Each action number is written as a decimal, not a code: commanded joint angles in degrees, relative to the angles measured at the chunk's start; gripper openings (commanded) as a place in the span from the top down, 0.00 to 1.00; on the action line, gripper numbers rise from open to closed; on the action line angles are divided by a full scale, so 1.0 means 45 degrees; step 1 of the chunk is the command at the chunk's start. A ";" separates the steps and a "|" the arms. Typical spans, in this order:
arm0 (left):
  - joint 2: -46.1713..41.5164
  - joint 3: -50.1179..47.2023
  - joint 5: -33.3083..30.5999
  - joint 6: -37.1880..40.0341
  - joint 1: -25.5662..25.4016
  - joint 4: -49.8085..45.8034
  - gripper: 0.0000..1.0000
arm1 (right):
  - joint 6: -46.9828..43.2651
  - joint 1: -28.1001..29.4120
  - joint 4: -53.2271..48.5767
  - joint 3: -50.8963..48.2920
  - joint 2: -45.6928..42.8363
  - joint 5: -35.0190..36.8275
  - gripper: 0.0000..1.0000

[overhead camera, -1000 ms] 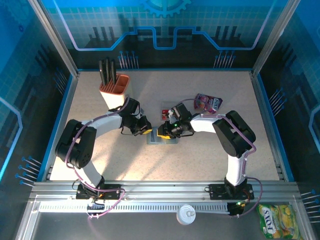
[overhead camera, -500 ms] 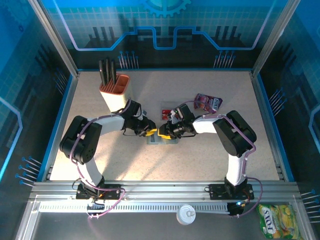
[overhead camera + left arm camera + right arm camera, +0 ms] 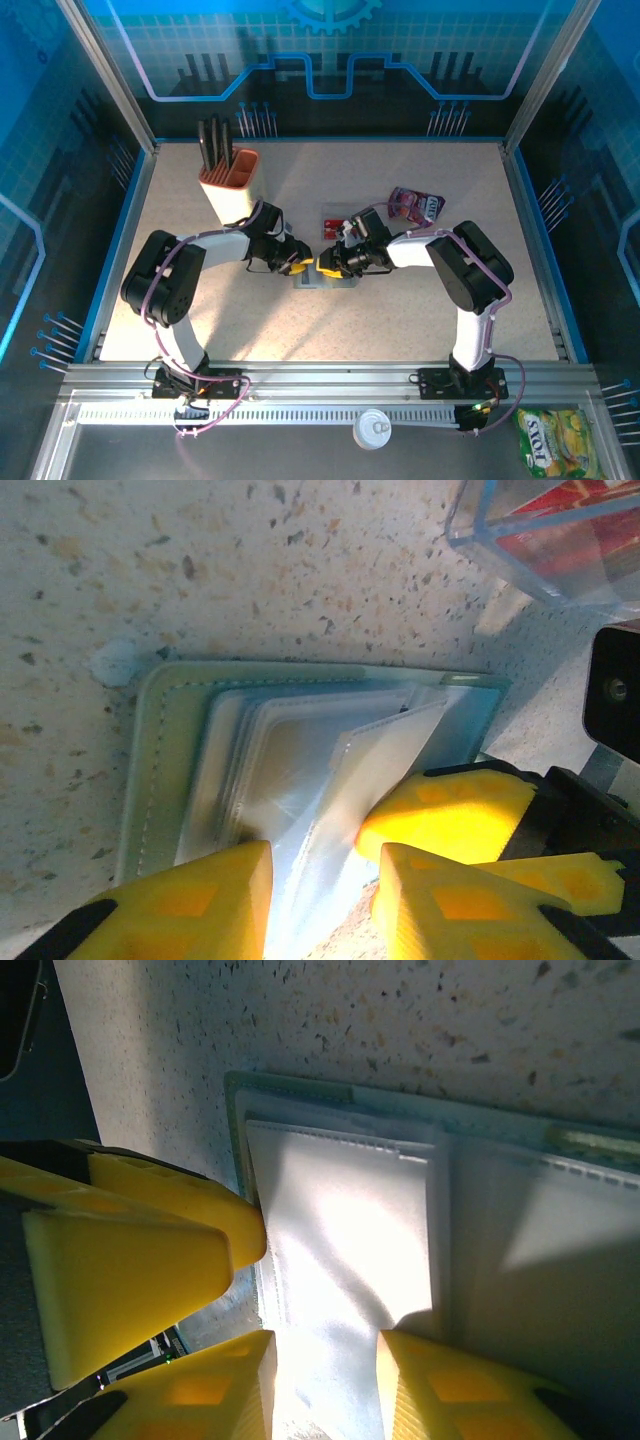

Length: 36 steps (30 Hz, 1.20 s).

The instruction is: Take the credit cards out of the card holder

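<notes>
Both claws meet over the card holder (image 3: 325, 281), lying open at mid-counter (image 3: 420, 320); the left claw (image 3: 320, 880) is narrowly parted, a clear sleeve leaf lying in its gap, not pinched; the right claw (image 3: 322, 1375) is likewise part-open over a pale sleeve; red credit cards (image 3: 333, 220) sit out just behind, in a clear tray (image 3: 500, 560); the sleeves look empty, so this seems nearly done, though a hidden card can't be ruled out.

We note: yellow left claw (image 3: 322, 870); ahead of it pale green flat folding wallet (image 3: 165, 750), milky sleeves (image 3: 300, 770); speckled beige tabletop (image 3: 200, 560).
</notes>
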 commanded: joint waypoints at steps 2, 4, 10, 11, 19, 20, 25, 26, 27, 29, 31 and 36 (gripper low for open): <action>0.0122 -0.0072 -0.0023 0.0004 -0.0100 -0.0195 0.66 | 0.0116 -0.0172 -0.0042 -0.0219 -0.0012 -0.0183 0.67; 0.0175 -0.0087 0.0150 -0.0110 -0.0108 0.0055 0.67 | 0.0117 -0.0169 -0.0049 -0.0236 -0.0049 -0.0188 0.67; 0.0435 -0.0075 0.0494 -0.0347 -0.0178 0.0481 0.68 | 0.0151 -0.0187 -0.0042 -0.0237 -0.0027 -0.0234 0.67; 0.0461 -0.0043 0.0489 -0.0349 -0.0166 0.0490 0.68 | 0.0140 -0.0161 -0.0054 -0.0236 -0.0029 -0.0235 0.67; 0.0499 0.0043 0.0572 -0.0365 -0.0206 0.0484 0.71 | 0.0196 -0.0190 0.0077 -0.0313 0.0018 -0.0286 0.67; 0.0488 0.0057 0.0568 -0.0386 -0.0216 0.0474 0.72 | 0.0220 -0.0171 0.0092 -0.0315 0.0010 -0.0293 0.67; 0.0292 0.0130 0.0597 -0.0491 -0.0207 0.0456 0.73 | 0.0330 -0.0178 0.0309 -0.0407 -0.0177 -0.0313 0.67; 0.0254 0.0157 0.0628 -0.0482 -0.0216 0.0416 0.74 | 0.0358 -0.0188 0.0310 -0.0398 -0.0255 -0.0323 0.66; 0.0220 0.0211 0.0648 -0.0513 -0.0228 0.0381 0.74 | 0.0398 -0.0194 0.0312 -0.0393 -0.0350 -0.0330 0.67; 0.0204 0.0301 0.0685 -0.0572 -0.0276 0.0357 0.73 | 0.0428 -0.0196 0.0273 -0.0393 -0.0577 -0.0247 0.67; 0.0180 0.0420 0.0702 -0.0591 -0.0329 0.0298 0.73 | 0.0398 -0.0228 0.0123 -0.0393 -0.0856 -0.0149 0.66; 0.0098 0.0806 0.0666 -0.0630 -0.0452 0.0051 0.73 | 0.0309 -0.0438 -0.0360 -0.0490 -0.1654 0.0126 0.66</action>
